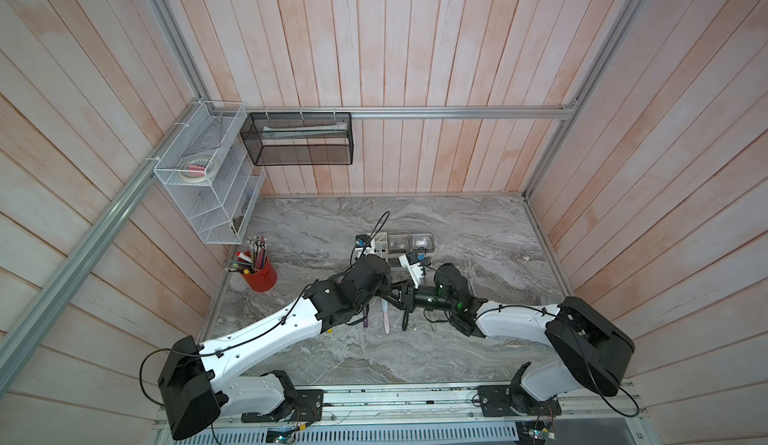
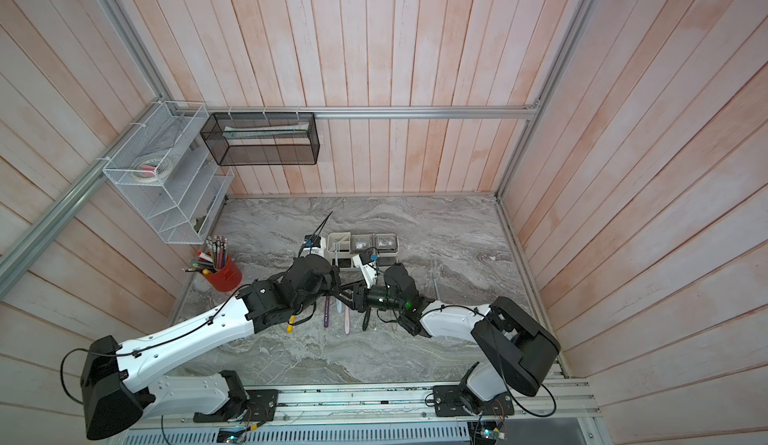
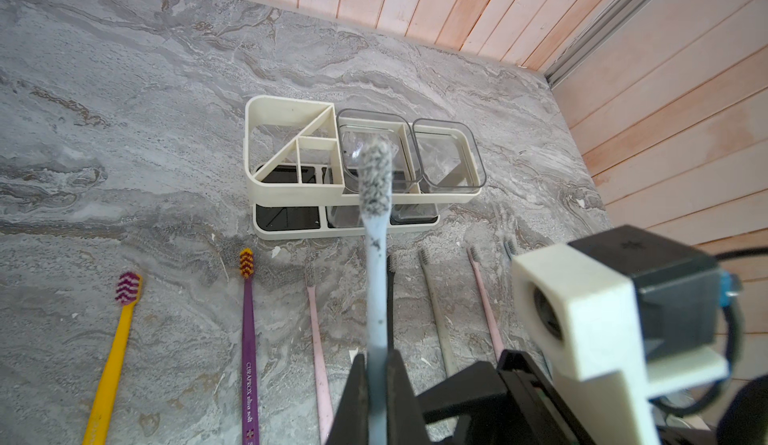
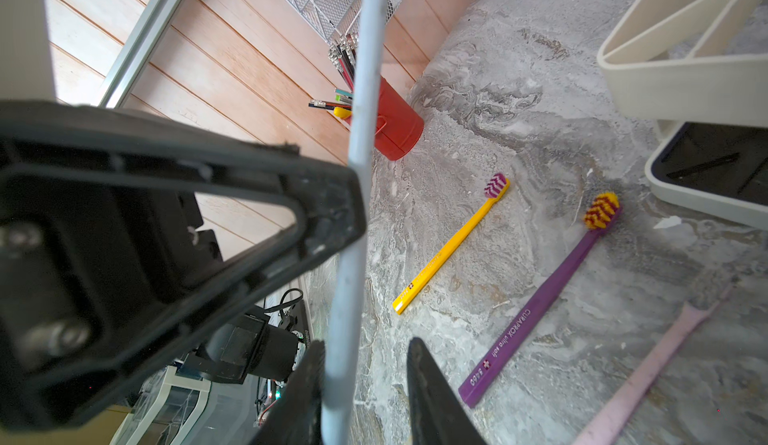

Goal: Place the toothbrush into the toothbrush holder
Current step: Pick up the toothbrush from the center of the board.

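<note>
Nearest the robot, the left fingers (image 3: 399, 384) are clenched on the handle of the pale blue toothbrush (image 3: 376, 289). They hold it upright above the desk (image 3: 124, 139), grey bristle head uppermost. The right fingers (image 4: 432, 389) straddle the same handle at another spot along it. One seems to lie against it while the other stands clear, so they are not gripping yet. This reads as a handover between the two arms, with the brush lifted but not at its slot.

Just beyond, spare brushes lie in a row on the desk: a yellow toothbrush (image 3: 112, 360), a purple toothbrush (image 3: 248, 339), a pink toothbrush (image 3: 318, 339) and others. Farther on stands the toothbrush holder (image 3: 291, 191), apart from the held brush, with nothing showing in its divided section. Off to the left is the red cup (image 4: 399, 127) of pens.

Next, I judge, the right fingers must pinch the handle firmly before the left ones let go. The brush then needs carrying over the divided section and lowering handle-first, kept vertical to clear the thin dividers.
</note>
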Available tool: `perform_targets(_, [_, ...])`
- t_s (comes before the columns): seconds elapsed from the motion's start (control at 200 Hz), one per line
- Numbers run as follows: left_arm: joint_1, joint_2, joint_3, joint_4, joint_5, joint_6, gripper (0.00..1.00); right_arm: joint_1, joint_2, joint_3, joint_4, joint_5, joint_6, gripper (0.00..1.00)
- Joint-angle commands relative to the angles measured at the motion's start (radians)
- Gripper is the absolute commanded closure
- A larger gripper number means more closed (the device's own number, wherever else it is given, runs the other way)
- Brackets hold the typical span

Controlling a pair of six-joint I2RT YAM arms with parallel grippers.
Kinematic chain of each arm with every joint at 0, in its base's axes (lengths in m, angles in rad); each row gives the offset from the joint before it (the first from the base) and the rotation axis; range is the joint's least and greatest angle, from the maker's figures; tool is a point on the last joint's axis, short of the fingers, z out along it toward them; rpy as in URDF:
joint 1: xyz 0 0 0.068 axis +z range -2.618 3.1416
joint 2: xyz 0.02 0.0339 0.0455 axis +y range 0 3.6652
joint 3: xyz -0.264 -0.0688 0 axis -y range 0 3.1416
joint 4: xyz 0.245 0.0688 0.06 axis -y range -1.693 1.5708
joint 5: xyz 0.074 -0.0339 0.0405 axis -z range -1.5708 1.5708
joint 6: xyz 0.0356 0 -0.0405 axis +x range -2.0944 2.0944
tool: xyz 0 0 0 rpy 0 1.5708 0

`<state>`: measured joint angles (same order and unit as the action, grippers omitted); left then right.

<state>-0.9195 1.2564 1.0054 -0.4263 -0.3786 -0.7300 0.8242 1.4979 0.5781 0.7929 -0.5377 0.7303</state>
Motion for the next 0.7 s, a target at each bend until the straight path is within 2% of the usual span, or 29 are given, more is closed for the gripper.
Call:
perform_targets(0.0, [-0.006, -0.011, 0.01, -0.001, -0.023, 0.0, 1.0, 0.008, 0.004, 0.024, -0.003, -0.003, -0.01, 0.72])
perform_targets(0.06, [-0.007, -0.01, 0.012, -0.001, -0.023, 0.001, 1.0, 0.008, 0.004, 0.026, -0.007, -0.005, -0.011, 0.76])
perform_targets(0.23, [-0.006, -0.011, 0.023, -0.008, -0.03, 0.006, 1.0, 0.008, 0.002, 0.036, -0.029, -0.001, -0.017, 1.0])
perform_targets(0.35, [-0.007, -0.012, 0.038, -0.021, -0.039, 0.01, 1.0, 0.007, -0.005, 0.039, -0.041, 0.007, -0.02, 1.0])
perform_targets(0.385, [-0.007, -0.012, 0.042, -0.024, -0.041, 0.011, 0.94, 0.007, -0.009, 0.037, -0.045, 0.013, -0.022, 1.0])
perform_targets(0.44, [-0.006, -0.014, 0.047, -0.027, -0.042, 0.012, 0.78, 0.007, -0.017, 0.036, -0.049, 0.02, -0.024, 1.0])
perform_targets(0.525, [-0.007, -0.022, 0.054, -0.032, -0.042, 0.016, 0.76, 0.007, -0.031, 0.033, -0.058, 0.038, -0.032, 1.0])
perform_targets(0.56, [-0.007, -0.027, 0.059, -0.036, -0.046, 0.017, 0.7, 0.008, -0.036, 0.033, -0.067, 0.042, -0.037, 1.0])
perform_targets(0.645, [-0.007, -0.046, 0.078, -0.062, -0.076, 0.016, 0.37, 0.007, -0.042, 0.038, -0.092, 0.053, -0.05, 1.0])
perform_targets(0.68, [-0.007, -0.055, 0.085, -0.074, -0.092, 0.016, 0.16, 0.008, -0.043, 0.038, -0.097, 0.052, -0.054, 1.0])
perform_targets(0.695, [-0.006, -0.058, 0.088, -0.077, -0.095, 0.017, 0.13, 0.008, -0.044, 0.038, -0.098, 0.052, -0.055, 1.0])
